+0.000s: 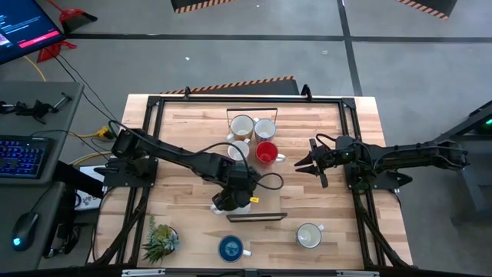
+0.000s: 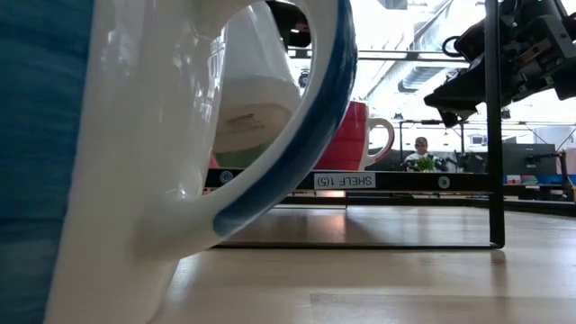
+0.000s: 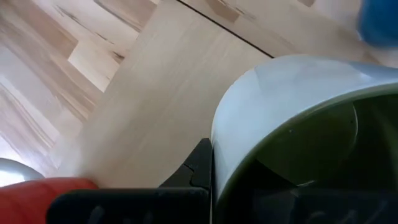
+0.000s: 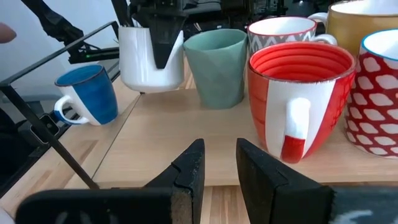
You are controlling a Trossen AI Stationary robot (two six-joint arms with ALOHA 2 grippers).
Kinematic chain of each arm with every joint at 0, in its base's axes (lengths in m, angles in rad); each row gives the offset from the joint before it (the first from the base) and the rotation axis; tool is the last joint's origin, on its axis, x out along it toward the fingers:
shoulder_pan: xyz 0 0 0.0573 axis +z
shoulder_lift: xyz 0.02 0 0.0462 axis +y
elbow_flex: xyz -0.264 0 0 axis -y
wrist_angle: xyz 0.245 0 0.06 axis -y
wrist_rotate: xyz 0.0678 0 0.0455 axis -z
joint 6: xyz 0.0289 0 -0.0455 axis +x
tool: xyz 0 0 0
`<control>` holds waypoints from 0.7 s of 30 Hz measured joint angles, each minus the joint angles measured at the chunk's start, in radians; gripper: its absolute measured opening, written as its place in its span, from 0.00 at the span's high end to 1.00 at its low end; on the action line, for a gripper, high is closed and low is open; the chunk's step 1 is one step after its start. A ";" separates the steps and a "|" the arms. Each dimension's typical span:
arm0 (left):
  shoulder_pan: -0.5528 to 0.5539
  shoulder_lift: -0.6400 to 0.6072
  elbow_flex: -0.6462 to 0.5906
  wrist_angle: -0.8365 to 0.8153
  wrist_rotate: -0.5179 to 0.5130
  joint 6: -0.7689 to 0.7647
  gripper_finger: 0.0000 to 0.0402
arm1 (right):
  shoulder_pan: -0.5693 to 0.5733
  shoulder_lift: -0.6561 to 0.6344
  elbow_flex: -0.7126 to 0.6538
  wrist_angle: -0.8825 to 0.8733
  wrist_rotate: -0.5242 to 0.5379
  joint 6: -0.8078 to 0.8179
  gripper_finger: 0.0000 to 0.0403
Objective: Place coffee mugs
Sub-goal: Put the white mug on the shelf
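Mid-worktop [image 1: 338, 200], the left gripper [image 1: 229, 201] is down over a white mug [image 4: 151, 62], jaws clenched on its wall, one finger inside the rim and one outside. Whether that mug sits on the wood or hangs just clear of it, I cannot tell. Right beside it in the right wrist view stands the teal-green mug [image 4: 216, 65], upright (the left arm covers it from above).

Over on the right, the right gripper [image 1: 305, 165] hovers above the wood, pointing at the cluster of mugs. Its jaws are released, a narrow gap between them and nothing in it. Straight ahead of it is the red mug [image 1: 266, 152], upright, handle turned toward that gripper.

Behind the red one, toward the far edge, three more stand packed together: an olive mug [image 1: 241, 125], a red-lattice mug [image 1: 265, 128] just beside it, and a zigzag-patterned mug [image 1: 238, 148] tucked next to the red mug.

Near the front edge, two mugs stand alone and well apart: the blue mug [image 1: 231, 248], filling the low view, and a cream mug [image 1: 309, 235] off to the right. A spiky potted plant [image 1: 160, 240] holds the front left corner. Between the held mug and the blue one lies a thin black shelf frame [image 1: 257, 217], its label [image 2: 345, 181] reading upside down in the low view.
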 joint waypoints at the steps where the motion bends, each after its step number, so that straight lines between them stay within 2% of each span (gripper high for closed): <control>1: 0.003 0.005 0.000 0.009 0.000 0.000 0.98 | 0.000 0.000 0.000 0.002 -0.002 0.000 0.82; 17: 0.007 0.049 0.000 0.024 0.014 0.007 0.98 | 0.000 0.000 0.000 0.007 -0.025 0.000 0.82; 21: 0.007 0.049 0.000 0.029 0.013 0.009 0.94 | 0.000 0.000 0.000 0.010 -0.040 0.000 0.82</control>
